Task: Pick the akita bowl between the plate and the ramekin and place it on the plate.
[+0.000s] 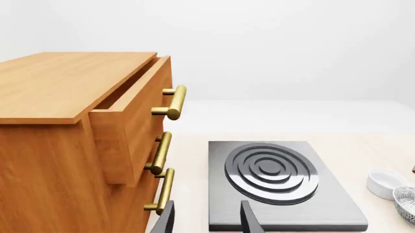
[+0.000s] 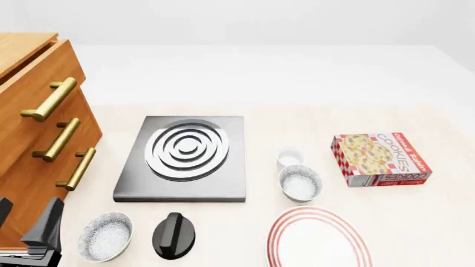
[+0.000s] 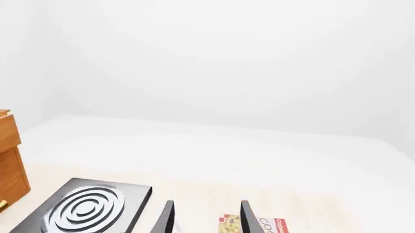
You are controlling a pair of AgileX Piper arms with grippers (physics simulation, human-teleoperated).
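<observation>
The bowl [image 2: 300,183] sits on the bench [image 2: 415,217] between the ramekin [image 2: 290,157], just behind it, and the plate [image 2: 319,238], just in front; whether it touches either cannot be told. It shows at the edge of the left wrist view too [image 1: 406,203], beside the ramekin [image 1: 385,183]. A second speckled bowl [image 2: 105,237] lies front left, next to a black knob [image 2: 173,235]. The burner [image 2: 184,157] is left of the ramekin, the drawers [image 2: 37,139] further left, a cookie box [image 2: 380,159] to the right. The left pincer [image 1: 206,218] hangs apart and empty near the drawers; the right pincer [image 3: 206,217] is also apart, holding nothing.
</observation>
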